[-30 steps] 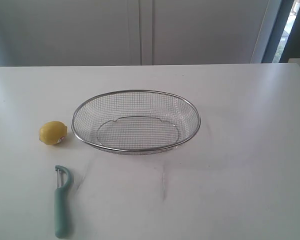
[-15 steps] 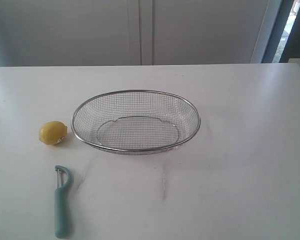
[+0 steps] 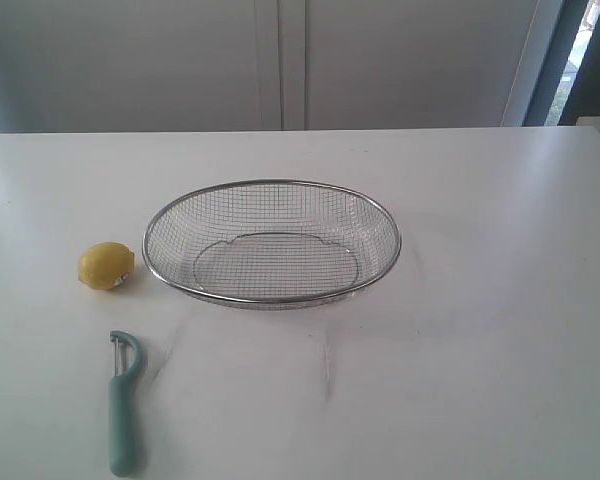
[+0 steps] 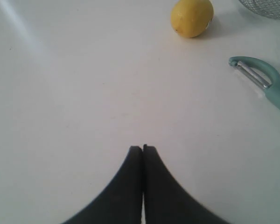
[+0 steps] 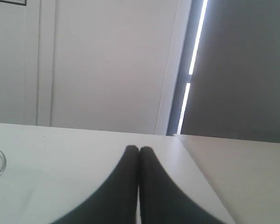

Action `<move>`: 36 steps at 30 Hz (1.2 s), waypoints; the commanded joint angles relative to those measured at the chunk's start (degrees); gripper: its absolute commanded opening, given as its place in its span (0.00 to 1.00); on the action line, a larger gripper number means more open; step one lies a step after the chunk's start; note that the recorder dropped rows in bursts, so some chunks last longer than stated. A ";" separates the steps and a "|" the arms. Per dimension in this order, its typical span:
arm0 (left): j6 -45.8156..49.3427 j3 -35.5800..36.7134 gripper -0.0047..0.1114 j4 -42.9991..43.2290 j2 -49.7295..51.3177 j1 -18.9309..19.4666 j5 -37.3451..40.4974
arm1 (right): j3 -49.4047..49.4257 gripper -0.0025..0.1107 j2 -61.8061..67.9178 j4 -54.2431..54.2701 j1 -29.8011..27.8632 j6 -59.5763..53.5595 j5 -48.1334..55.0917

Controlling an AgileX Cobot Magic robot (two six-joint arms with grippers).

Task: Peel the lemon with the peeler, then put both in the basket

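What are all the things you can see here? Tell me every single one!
lemon: one, yellow, on the table, left of the basket and not touching it
peeler: one, teal handle with a metal blade, lying on the table nearer the camera than the lemon, head towards the lemon
basket: one, silver wire mesh, middle of the table, nothing in it
table: one, white, under everything
wall: white panels, behind the table
left gripper: one, black, jaws shut, above bare table, holding nothing
right gripper: one, black, jaws shut, above the table, holding nothing
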 commanded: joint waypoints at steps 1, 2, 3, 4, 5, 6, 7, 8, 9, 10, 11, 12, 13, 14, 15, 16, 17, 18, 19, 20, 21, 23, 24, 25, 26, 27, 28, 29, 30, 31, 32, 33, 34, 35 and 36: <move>-0.02 0.60 0.04 -0.35 -0.21 0.06 1.22 | 0.27 0.02 -0.27 0.01 0.22 0.00 -3.02; -0.02 0.60 0.04 -0.35 -0.21 0.06 1.22 | 0.27 0.02 -0.27 0.01 0.22 0.00 -3.40; -0.02 0.60 0.04 -0.35 -0.21 0.06 1.22 | 0.27 0.02 -0.27 0.01 0.22 0.00 -3.46; -0.02 0.60 0.04 -0.35 -0.21 0.06 1.22 | 0.27 0.02 -0.27 0.01 0.22 0.00 -3.46; -0.02 0.60 0.04 -0.35 -0.21 0.06 1.22 | 0.27 0.02 -0.27 0.01 0.22 0.00 -3.46; -0.02 0.60 0.04 -0.35 -0.21 0.06 1.22 | 0.27 0.02 -0.27 0.01 0.22 0.00 -3.46; -0.02 0.60 0.04 -0.35 -0.21 0.06 1.22 | 0.27 0.02 -0.27 0.01 0.22 0.00 -3.46; -0.02 0.60 0.04 -0.35 -0.21 0.06 1.22 | 0.27 0.02 -0.27 0.01 0.22 0.00 -3.46; -0.02 0.60 0.04 -0.35 -0.21 0.06 1.22 | 0.27 0.02 -0.27 0.01 0.22 0.00 -3.46; -0.02 0.60 0.04 -0.35 -0.21 0.06 1.22 | 0.27 0.02 -0.27 0.01 0.22 0.00 -3.46; -0.02 0.60 0.04 -0.35 -0.21 0.06 1.22 | 0.27 0.02 -0.27 0.28 0.22 0.00 -3.45; -0.02 0.60 0.04 -0.35 -0.21 0.06 1.22 | 0.27 0.02 -0.27 0.55 0.22 0.00 -3.45; -0.02 0.60 0.04 -0.35 -0.21 0.06 1.22 | 0.27 0.02 -0.27 0.55 0.22 0.00 -3.45; -0.02 0.60 0.04 -0.35 -0.21 0.06 1.22 | 0.27 0.02 -0.27 0.55 0.22 0.00 -3.45; -0.02 0.60 0.04 -0.35 -0.21 0.06 1.22 | 0.27 0.02 -0.27 0.55 0.22 0.00 -3.45; -0.02 0.60 0.04 -0.35 -0.21 0.06 1.22 | 0.27 0.02 -0.27 0.55 0.22 0.00 -3.45; -0.02 0.60 0.04 -0.35 -0.21 0.06 1.22 | 0.27 0.02 -0.27 0.55 0.22 0.00 -3.45; -0.02 0.60 0.04 -0.35 -0.21 0.06 1.22 | 0.27 0.02 -0.27 0.55 0.22 0.00 -3.45; -0.02 0.60 0.04 -0.35 -0.21 0.06 1.22 | 0.27 0.02 -0.27 0.56 0.22 0.00 -3.30; -0.02 0.60 0.04 -0.35 -0.21 0.06 1.22 | 0.27 0.02 -0.27 0.56 0.22 0.00 -2.97; -0.02 0.60 0.04 -0.35 -0.21 0.06 1.22 | 0.27 0.02 -0.27 0.56 0.22 0.00 -2.61; -0.02 0.60 0.04 -0.35 -0.21 0.06 1.22 | 0.27 0.02 -0.27 0.56 0.22 0.00 -2.24; -0.02 0.60 0.04 -0.35 -0.21 0.06 1.22 | 0.27 0.02 -0.27 0.56 0.22 0.00 -1.95; -0.02 0.60 0.04 -0.35 -0.21 0.06 1.22 | 0.06 0.02 -0.27 0.56 0.22 0.00 -1.97; -0.02 0.60 0.04 -0.35 -0.21 0.06 1.22 | -0.34 0.02 -0.27 0.56 0.22 0.00 -1.43; -0.02 0.60 0.04 -0.35 -0.21 0.06 1.22 | -0.66 0.02 -0.27 0.56 0.22 0.00 -1.20; -0.02 0.60 0.04 -0.35 -0.21 0.06 1.22 | -1.11 0.02 -0.27 0.56 0.22 0.00 -0.62; -0.02 0.60 0.04 -0.35 -0.21 0.06 1.22 | -1.68 0.02 -0.27 0.56 0.22 0.00 -0.02; -0.02 0.60 0.04 -0.35 -0.21 0.06 1.22 | -2.22 0.02 -0.27 0.56 0.22 0.00 0.69; -0.02 0.60 0.04 -0.35 -0.21 0.06 1.22 | -2.69 0.02 -0.27 0.56 0.22 0.00 1.42; -0.02 0.60 0.04 -0.35 -0.21 0.06 1.22 | -3.37 0.02 -0.27 0.56 0.22 0.00 1.42; -0.02 0.60 0.04 -0.35 -0.21 0.06 1.22 | -3.76 0.02 -0.27 0.56 0.22 0.00 1.98; -0.02 0.60 0.04 -0.35 -0.21 0.06 1.22 | -4.50 0.02 -0.27 0.56 0.22 0.00 2.67; -0.02 0.60 0.04 -0.35 -0.21 0.06 1.22 | -5.16 0.02 -0.27 0.56 0.22 0.00 3.56; -0.02 0.60 0.04 -0.35 -0.21 0.06 1.22 | -5.68 0.02 -0.27 0.56 0.22 0.00 4.19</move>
